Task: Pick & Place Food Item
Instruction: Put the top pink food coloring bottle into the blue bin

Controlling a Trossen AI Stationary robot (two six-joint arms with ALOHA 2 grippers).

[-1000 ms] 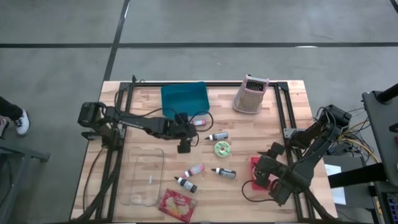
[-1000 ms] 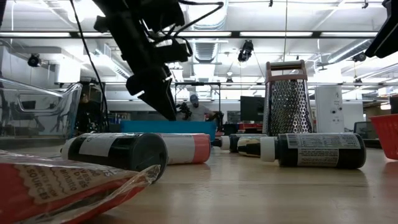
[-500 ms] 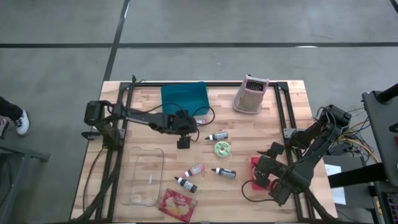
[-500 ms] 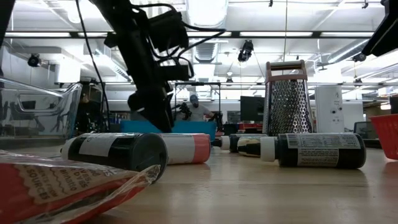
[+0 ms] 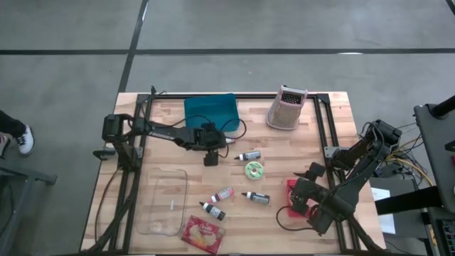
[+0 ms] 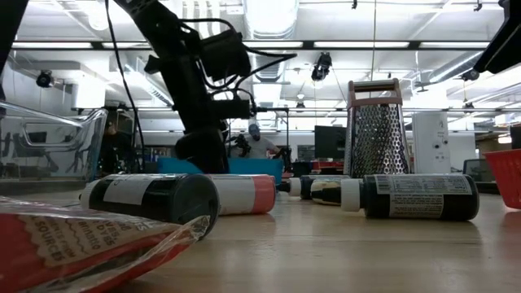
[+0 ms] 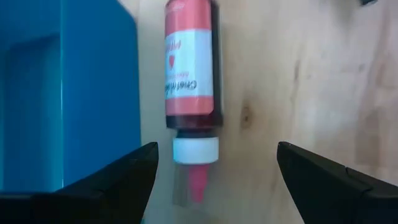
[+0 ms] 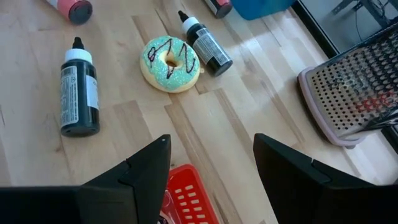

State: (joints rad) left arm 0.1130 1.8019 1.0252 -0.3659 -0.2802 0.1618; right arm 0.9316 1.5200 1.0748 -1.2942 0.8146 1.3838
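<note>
Left gripper (image 7: 211, 171), jaws wide, straddles the red bottle (image 7: 190, 74) just ahead: light, rigid, slick (likely rolls); grip mid-body.

In the left wrist view we see only one wall of the blue bin (image 7: 68, 93), the rest cut off by the edge, and the red bottle (image 7: 191, 68) loses its base there too. From above, the left gripper (image 5: 210, 158) hides that bottle near the bin's corner, and the bottle labels are too small for us to read. In the low view the pouch (image 6: 73, 240) and red basket (image 6: 506, 175) are cropped.
</note>
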